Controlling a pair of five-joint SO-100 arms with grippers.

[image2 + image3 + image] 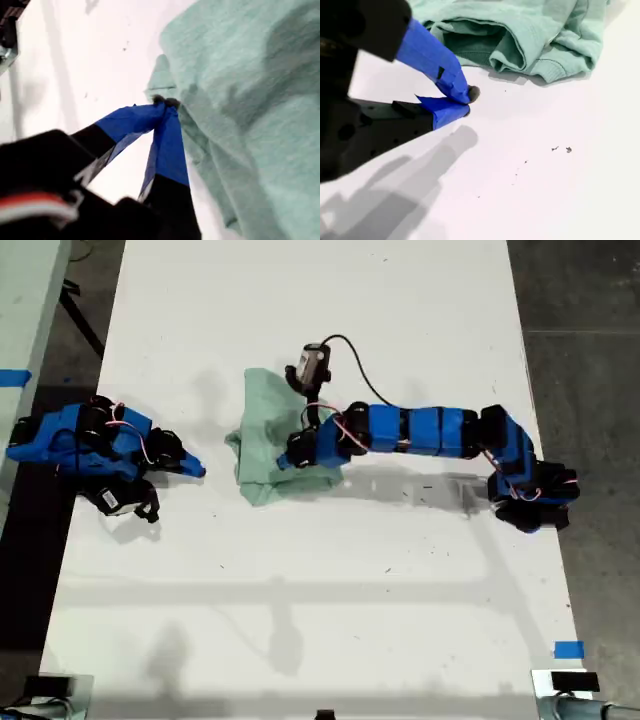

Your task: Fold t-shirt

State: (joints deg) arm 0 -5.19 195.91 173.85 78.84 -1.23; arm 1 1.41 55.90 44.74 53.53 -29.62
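My first tool (164, 106), tips pinched together at the edge of the t-shirt (268, 440), which lay bunched mid-worktop (320, 620); it should draw the cloth flat and slowly. My second tool (465, 102) sat closed, empty, apart.

The first blue-and-black hand (285, 460) is seen closed, its tips pinched on an edge of the pale mint-green cloth t-shirt (265, 435), its arm stretched out low from the exterior view's right. The second blue-and-black hand (198, 471) is seen shut and empty, its arm folded at the exterior view's left.
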